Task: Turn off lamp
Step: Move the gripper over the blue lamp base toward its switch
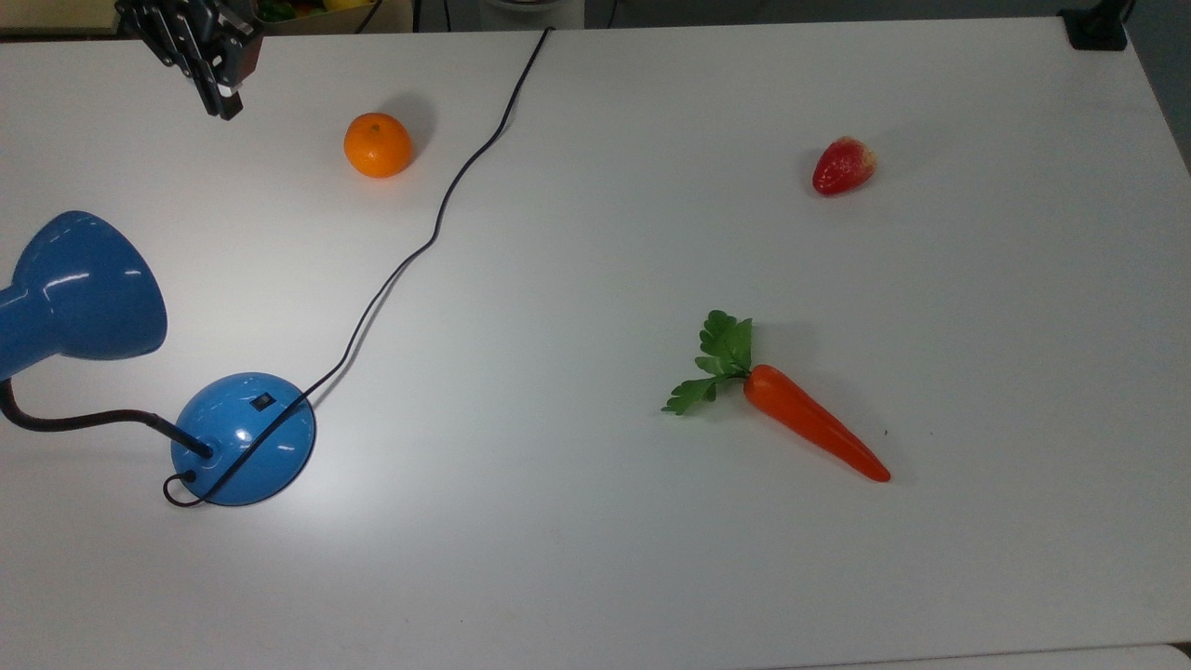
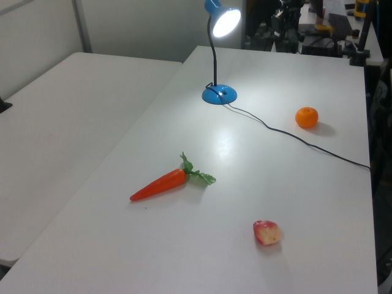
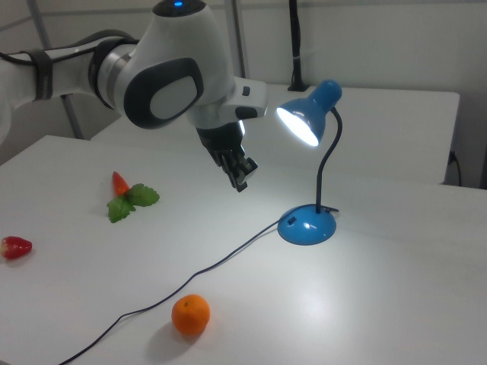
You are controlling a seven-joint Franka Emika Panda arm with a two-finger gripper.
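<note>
1. In the right view, nearest the camera, an orange (image 3: 190, 315) is seen resting on the table (image 3: 396, 304), with the lamp's cord (image 3: 221, 262) trailing past it toward the base.

2. Further in, the lamp (image 3: 308, 226) stands on its round blue base, the switch (image 1: 264, 402) being visible in the top view as a small black rocker on the dome, on the side facing the orange. The bulb is lit and a bright patch is thrown on the table, so the task is judged not yet done.

3. The gripper (image 3: 239, 173) is held in the air beside the shade, toward the right view's left, well apart from the base. Its fingers appear drawn close together with nothing between them, though the angle leaves this somewhat uncertain.

4. Farther off, a carrot (image 3: 122, 185) and a strawberry (image 3: 17, 247) lie at the right view's left, well clear of the path.

5. The step in hand is judged to be the approach to the switch. It would be done best if the fingertips were brought down above the rocker from the orange's side, so that the shade and bendy neck are avoided. The cord draped across the dome just beside the switch should not be snagged, and the press should be directed downward so that the light base is not pushed aside.
</note>
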